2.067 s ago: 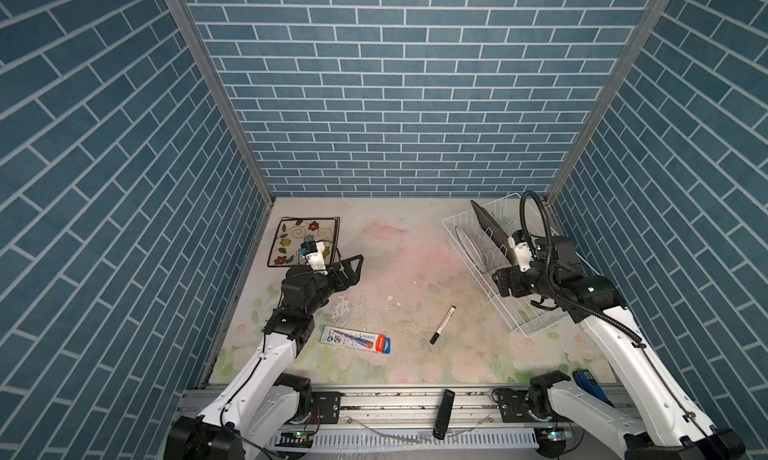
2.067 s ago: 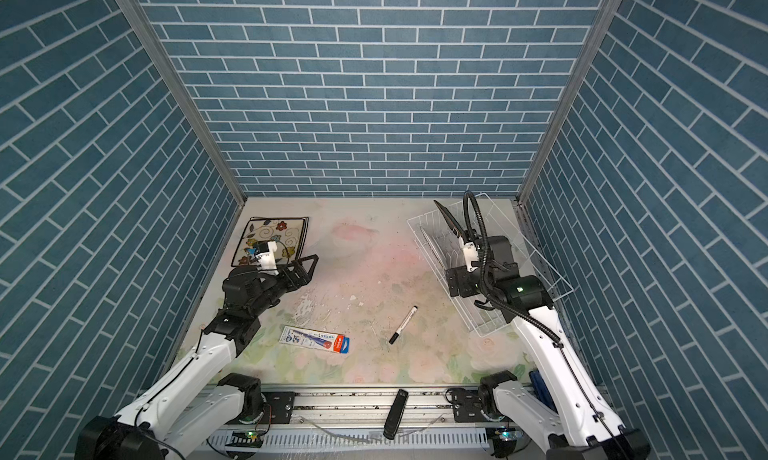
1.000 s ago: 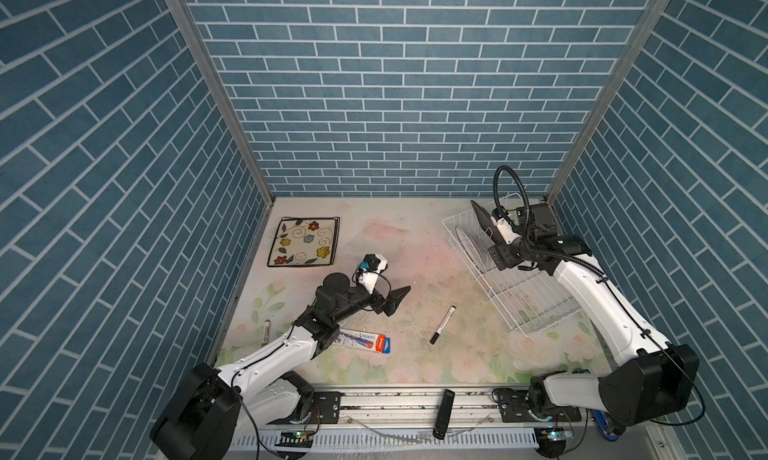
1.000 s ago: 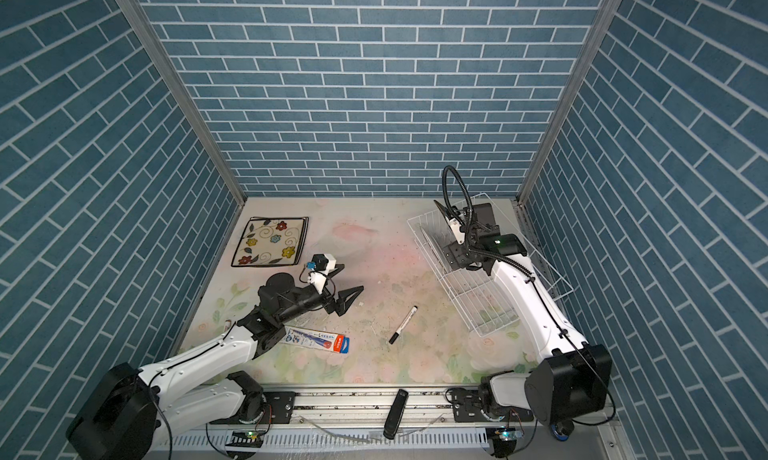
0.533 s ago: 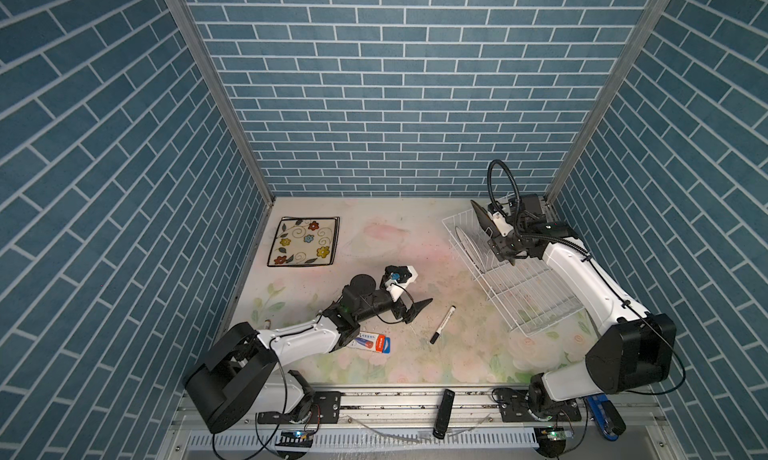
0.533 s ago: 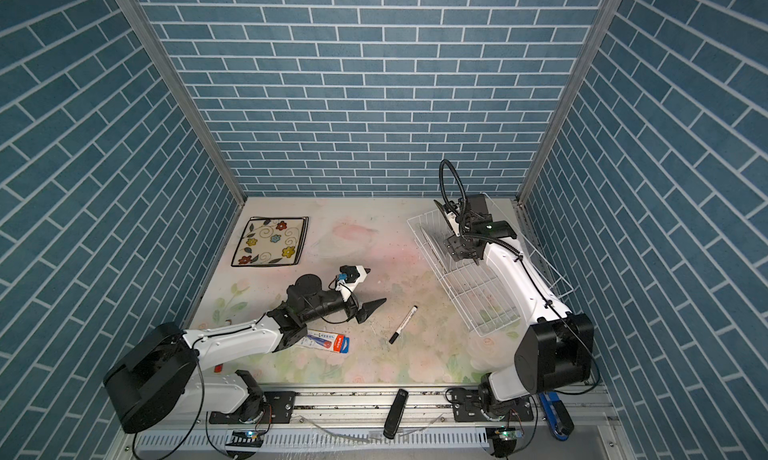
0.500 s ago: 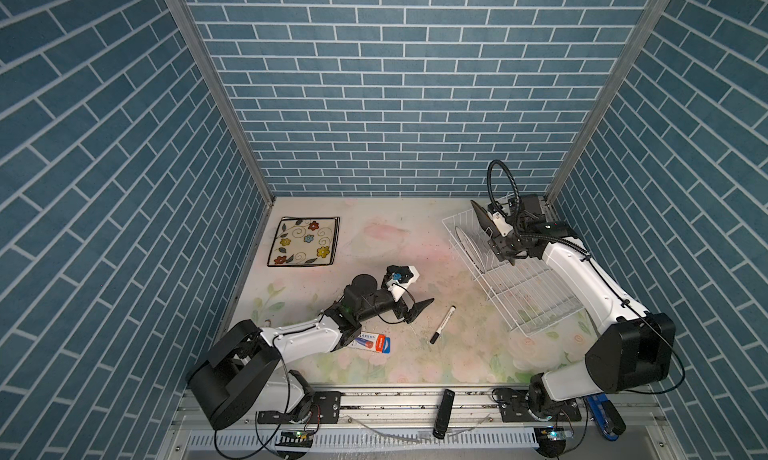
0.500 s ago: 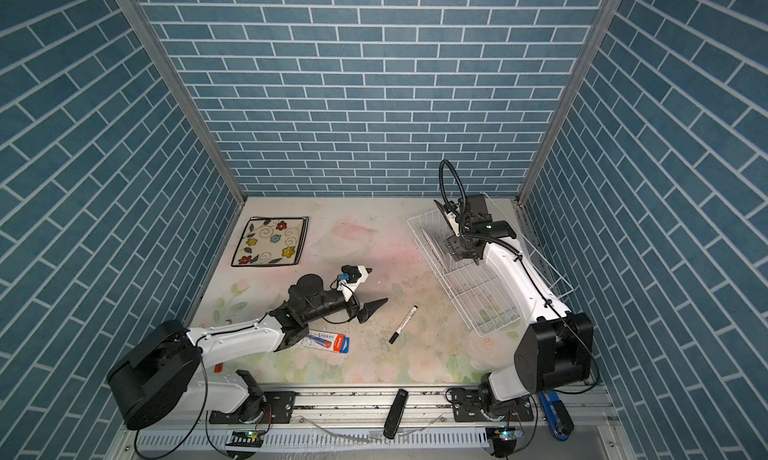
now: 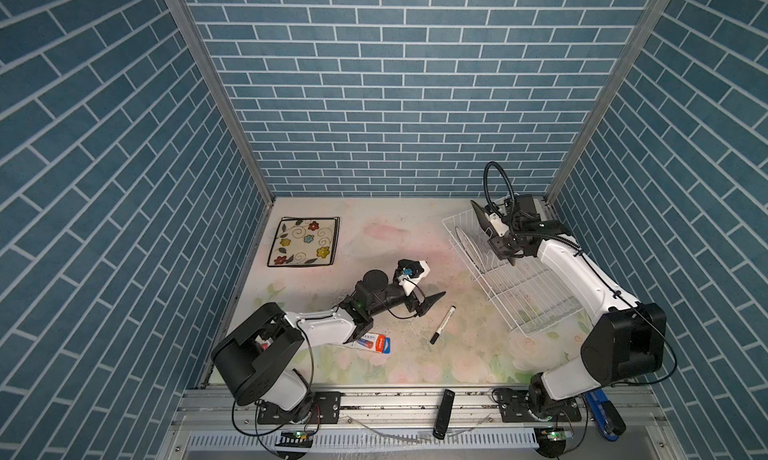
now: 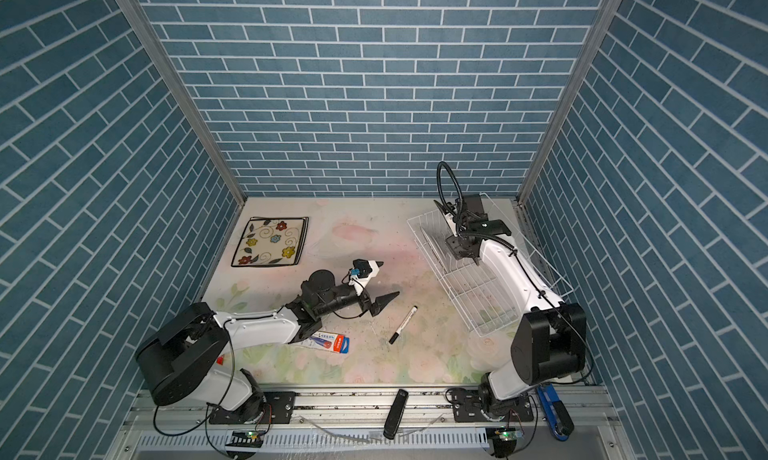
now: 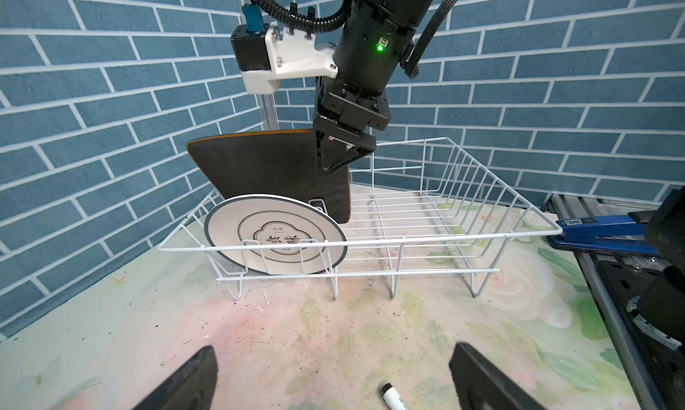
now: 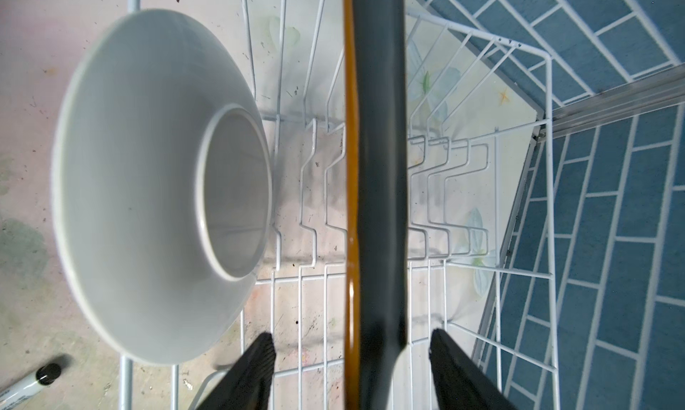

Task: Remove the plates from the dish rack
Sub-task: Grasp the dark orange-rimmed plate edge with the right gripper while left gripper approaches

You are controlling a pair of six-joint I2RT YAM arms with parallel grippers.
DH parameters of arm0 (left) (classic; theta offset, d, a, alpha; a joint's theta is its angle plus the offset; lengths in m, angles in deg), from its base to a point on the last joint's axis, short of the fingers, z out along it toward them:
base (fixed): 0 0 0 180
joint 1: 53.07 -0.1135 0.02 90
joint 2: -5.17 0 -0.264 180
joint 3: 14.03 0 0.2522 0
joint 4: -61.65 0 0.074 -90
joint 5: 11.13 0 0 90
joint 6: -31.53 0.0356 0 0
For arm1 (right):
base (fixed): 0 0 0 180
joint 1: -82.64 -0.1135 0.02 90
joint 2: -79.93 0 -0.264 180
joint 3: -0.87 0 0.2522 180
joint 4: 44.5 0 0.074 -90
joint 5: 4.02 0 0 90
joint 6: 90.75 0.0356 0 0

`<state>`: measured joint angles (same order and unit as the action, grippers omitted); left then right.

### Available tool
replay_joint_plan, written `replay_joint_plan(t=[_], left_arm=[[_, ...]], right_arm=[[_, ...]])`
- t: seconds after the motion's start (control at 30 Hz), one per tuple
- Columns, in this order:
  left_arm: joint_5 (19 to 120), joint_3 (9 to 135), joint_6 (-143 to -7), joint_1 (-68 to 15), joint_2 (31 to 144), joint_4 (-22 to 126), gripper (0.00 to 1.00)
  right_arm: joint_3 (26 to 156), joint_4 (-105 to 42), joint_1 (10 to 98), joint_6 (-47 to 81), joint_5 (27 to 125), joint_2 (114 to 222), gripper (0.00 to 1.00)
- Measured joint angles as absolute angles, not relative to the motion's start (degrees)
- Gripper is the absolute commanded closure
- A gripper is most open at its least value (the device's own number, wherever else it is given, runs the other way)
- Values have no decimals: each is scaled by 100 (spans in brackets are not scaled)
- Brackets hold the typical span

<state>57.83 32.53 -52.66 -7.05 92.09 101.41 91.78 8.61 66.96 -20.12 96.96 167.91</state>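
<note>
We see our right gripper [image 12: 351,332] astride the black plate [image 12: 378,167], far right, jaws parted, not touching, left gripper [image 11: 333,349] gaping, empty

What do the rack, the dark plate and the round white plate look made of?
White wire dish rack: thin metal rods, white coated, by its welded grid. Dark rounded-square plate: matte, orange-edged; ceramic or melamine, unclear. Round white black-rimmed plate: smooth glaze, foot ring; likely ceramic.

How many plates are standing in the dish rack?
2. The black plate stands near the far end of the dish rack; the round white plate stands right beside it. None seems hidden.
</note>
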Motion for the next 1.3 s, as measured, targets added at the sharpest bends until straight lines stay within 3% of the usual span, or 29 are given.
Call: replay_joint_plan(t=[0.2, 0.43, 1.3], left_arm=[[5781, 3375, -5310, -638, 9395, 10288, 0], [5823, 3489, -5461, -629, 9438, 10349, 0], [6100, 3655, -5610, -627, 9036, 9509, 1]], right_arm=[[9178, 866, 6698, -2017, 9762, 16822, 40], [9178, 870, 6696, -2028, 9847, 16947, 52], [9178, 789, 6503, -2025, 10534, 17060, 75]])
